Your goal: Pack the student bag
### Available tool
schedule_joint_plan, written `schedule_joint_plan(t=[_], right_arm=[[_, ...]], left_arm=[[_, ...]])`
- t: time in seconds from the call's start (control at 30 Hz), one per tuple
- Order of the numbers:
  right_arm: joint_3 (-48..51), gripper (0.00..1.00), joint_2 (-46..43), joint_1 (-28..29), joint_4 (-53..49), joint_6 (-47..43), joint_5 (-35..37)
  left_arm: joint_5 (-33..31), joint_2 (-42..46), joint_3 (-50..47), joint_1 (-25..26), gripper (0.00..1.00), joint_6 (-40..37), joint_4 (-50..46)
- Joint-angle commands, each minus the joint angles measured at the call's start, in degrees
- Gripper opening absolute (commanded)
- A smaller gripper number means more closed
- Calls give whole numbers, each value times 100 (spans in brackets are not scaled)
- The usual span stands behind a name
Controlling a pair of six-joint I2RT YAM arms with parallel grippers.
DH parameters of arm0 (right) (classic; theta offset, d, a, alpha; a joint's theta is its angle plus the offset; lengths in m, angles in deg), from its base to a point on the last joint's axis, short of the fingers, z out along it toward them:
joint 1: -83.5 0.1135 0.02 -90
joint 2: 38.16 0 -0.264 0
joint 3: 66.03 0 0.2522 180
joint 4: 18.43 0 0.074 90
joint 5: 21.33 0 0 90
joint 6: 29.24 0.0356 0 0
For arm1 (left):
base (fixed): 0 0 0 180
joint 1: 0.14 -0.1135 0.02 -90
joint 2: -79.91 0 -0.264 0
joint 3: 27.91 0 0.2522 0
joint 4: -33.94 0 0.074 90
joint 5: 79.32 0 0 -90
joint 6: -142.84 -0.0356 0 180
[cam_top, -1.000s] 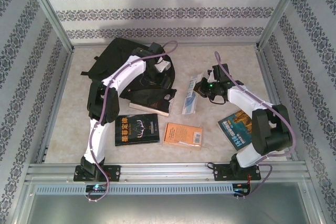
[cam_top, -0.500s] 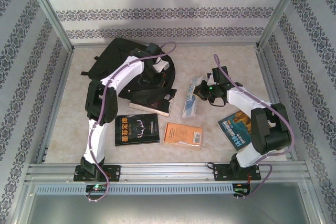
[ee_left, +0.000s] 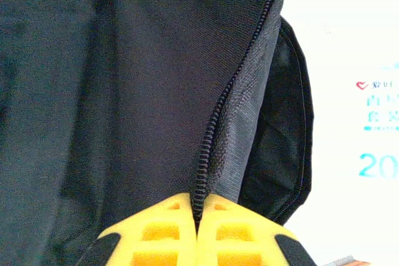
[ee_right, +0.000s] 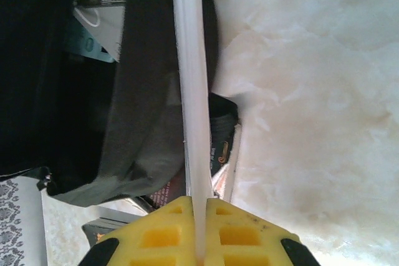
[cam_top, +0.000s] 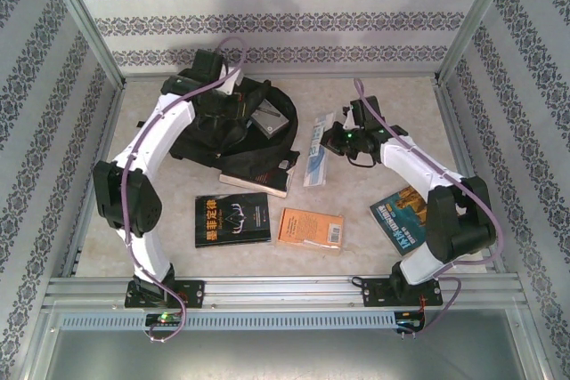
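Three unpacked books lie nearest the bases: black book (cam_top: 232, 218), orange book (cam_top: 312, 227), blue book (cam_top: 396, 213). Mid-table, right gripper (ee_right: 199, 207) is clenched on a thin white ruler set, probably bag-bound. At far left lies the backpack (cam_top: 200, 140); left gripper (ee_left: 198, 209) pinches its zipper edge, likely holding the mouth open for loading.

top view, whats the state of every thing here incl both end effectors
student bag, unzipped, mouth open
left end effector, shut on the student bag's zipper edge
right end effector, shut on the white ruler set
white ruler set, gripped by its edge
black book, closed, lying flat
orange book, closed, lying flat
blue book, closed, flat, partly under the right arm
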Motion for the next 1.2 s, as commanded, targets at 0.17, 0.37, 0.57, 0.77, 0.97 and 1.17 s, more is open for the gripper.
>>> schedule_joint_plan(t=[0.17, 0.37, 0.57, 0.77, 0.97, 1.17], right_arm=[[-1040, 0, 31, 257, -18, 287, 22], [-2072, 0, 1088, 466, 411, 1118, -333], [-3160, 0, 2331, 764, 766, 1704, -464], [-4199, 0, 3223, 1137, 876, 2040, -504], [-4250, 0, 3228, 1286, 978, 2083, -416], [-4195, 0, 3174, 1361, 941, 2002, -438]], left_arm=[[83, 523, -726, -182, 0, 588, 640], [295, 711, -972, -329, 0, 876, 853], [990, 631, -1110, -657, 0, 1367, 1142], [2052, 161, -988, -753, 14, 1702, 1330], [1941, -111, -555, -749, 53, 1477, 922], [1697, -357, -104, -749, 56, 1314, 655]])
